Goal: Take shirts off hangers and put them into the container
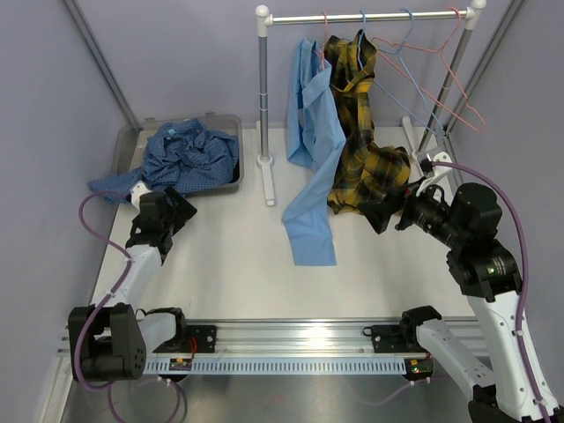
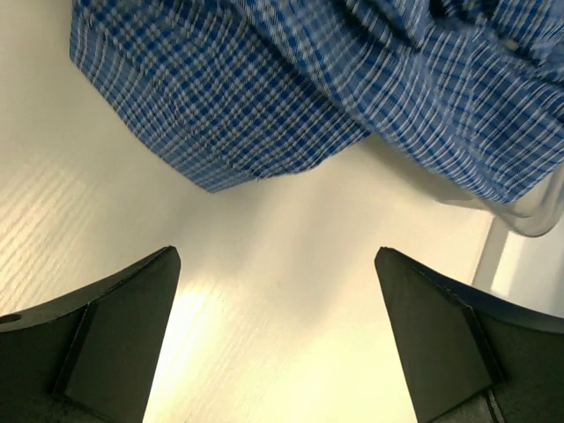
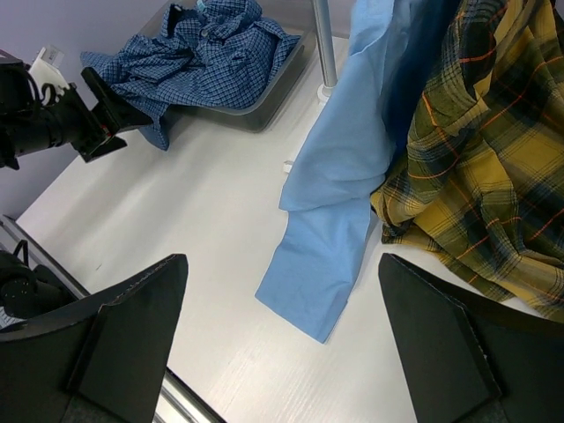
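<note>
1. Two shirts hung from the rail (image 1: 370, 16): the light blue shirt (image 1: 310, 132) and the yellow plaid shirt (image 1: 359, 150), side by side and touching. They were so long that their bottoms lay on the table (image 1: 229, 264).
2. The dark blue check shirt (image 1: 189, 157) sat bunched up in the container (image 1: 227, 117). One part spilled over the rim onto the table, so it probably needed a tuck.
3. Some hangers (image 1: 445, 88) on the right of the rail were bare, likely because their shirts were already off.
4. The left gripper (image 2: 273, 264) was low over the table, just beside the spilled part. Its jaws stood wide apart with nothing in them.
5. The right gripper (image 3: 282, 264) was also wide apart and held nothing. It pointed at the two hanging shirts, near the plaid one, which looked like the next one to pull off.
</note>
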`<state>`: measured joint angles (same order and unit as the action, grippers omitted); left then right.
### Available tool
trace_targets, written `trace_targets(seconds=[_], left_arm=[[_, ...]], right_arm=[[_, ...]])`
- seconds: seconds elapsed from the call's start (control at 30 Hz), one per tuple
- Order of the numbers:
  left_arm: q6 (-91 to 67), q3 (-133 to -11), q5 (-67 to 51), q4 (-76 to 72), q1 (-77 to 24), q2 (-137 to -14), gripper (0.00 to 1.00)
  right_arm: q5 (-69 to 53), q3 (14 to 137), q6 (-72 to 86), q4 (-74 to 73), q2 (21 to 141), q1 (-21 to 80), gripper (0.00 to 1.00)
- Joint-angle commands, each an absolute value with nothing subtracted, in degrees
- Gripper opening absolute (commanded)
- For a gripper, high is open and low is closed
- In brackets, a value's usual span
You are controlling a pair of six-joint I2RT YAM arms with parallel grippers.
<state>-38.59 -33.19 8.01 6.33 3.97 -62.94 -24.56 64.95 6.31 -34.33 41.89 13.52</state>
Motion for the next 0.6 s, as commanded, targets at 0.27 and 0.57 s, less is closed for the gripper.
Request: trace_targets(seconds=[0.27, 0.57], left_arm=[[-27.5, -44.0, 27.8, 13.7, -7.6, -74.0, 0.97], [-21.0, -52.0, 41.3, 19.0, -9.0, -84.2, 0.87]], right_arm=[[-21.9, 64.0, 3.9, -33.5, 40.2, 16.0, 1.00], [-21.2, 64.1, 3.1, -33.6, 39.8, 17.1, 0.99]])
